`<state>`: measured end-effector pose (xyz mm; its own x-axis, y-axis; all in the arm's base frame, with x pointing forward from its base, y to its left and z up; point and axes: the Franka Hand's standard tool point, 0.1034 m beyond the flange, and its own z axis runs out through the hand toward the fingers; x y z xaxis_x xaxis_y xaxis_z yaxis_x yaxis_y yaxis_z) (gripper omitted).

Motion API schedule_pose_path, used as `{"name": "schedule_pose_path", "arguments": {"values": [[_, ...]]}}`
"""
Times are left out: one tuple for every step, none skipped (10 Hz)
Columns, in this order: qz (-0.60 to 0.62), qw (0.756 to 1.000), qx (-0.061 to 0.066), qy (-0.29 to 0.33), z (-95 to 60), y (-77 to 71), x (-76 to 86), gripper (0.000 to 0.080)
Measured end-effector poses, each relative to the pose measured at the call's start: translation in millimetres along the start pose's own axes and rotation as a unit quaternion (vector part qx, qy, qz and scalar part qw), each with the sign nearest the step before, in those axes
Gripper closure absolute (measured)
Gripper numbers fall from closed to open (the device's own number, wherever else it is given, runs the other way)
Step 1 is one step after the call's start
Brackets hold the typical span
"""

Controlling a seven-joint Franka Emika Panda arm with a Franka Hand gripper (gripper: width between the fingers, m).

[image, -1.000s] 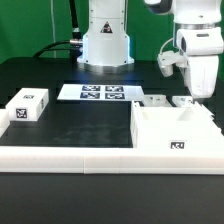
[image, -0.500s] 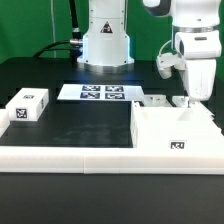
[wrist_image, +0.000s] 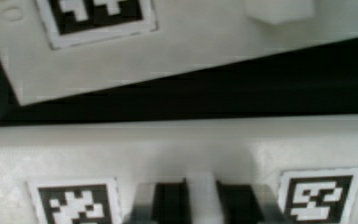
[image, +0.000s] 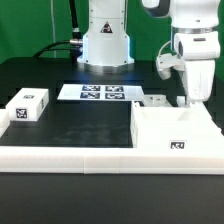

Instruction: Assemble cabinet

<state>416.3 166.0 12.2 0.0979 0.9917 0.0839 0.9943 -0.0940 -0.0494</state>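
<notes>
1. White plastic parts lie on a black table (image: pixel 70 125) in front of a white robot arm.
2. At the exterior view's right stands the cabinet, a large white plastic box (image: pixel 150 140) open at the top, with a black-and-white square marker on its front wall.
3. Just behind the box, the two-finger gripper (image: pixel 185 99) points straight down at table level.
4. In the wrist view the gripper (wrist_image: pixel 197 200) has its jaws drawn close together. They pinch a narrow strip of a small white tagged panel (wrist_image: pixel 87 150), with one square marker on each side of the fingers.
5. A second small white tagged panel (image: pixel 155 100) lies flat beside the pinched one, towards the exterior view's left, with bare table between them.
6. A small white tagged block (image: pixel 28 106) sits well apart at the exterior view's left.
7. The marker board (image: pixel 92 92) lies flat near the robot's base.
8. A long low white rail (image: pixel 60 157) runs across the table, with bare table in front of it.
</notes>
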Motion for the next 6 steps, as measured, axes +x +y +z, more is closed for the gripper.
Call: {"name": "schedule_pose_path", "arguments": {"values": [[0.0,1.0,0.0,0.0,0.0,0.0,0.0,0.0731],[0.0,1.0,0.0,0.0,0.0,0.1,0.0,0.0731],[0.0,1.0,0.0,0.0,0.0,0.1,0.0,0.0731],[0.0,1.0,0.0,0.0,-0.1,0.1,0.0,0.0731],[0.0,1.0,0.001,-0.002,-1.7,0.3,-0.5,0.0731],[0.0,1.0,0.0,-0.008,-10.6,2.2,-2.1,0.0729]]}}
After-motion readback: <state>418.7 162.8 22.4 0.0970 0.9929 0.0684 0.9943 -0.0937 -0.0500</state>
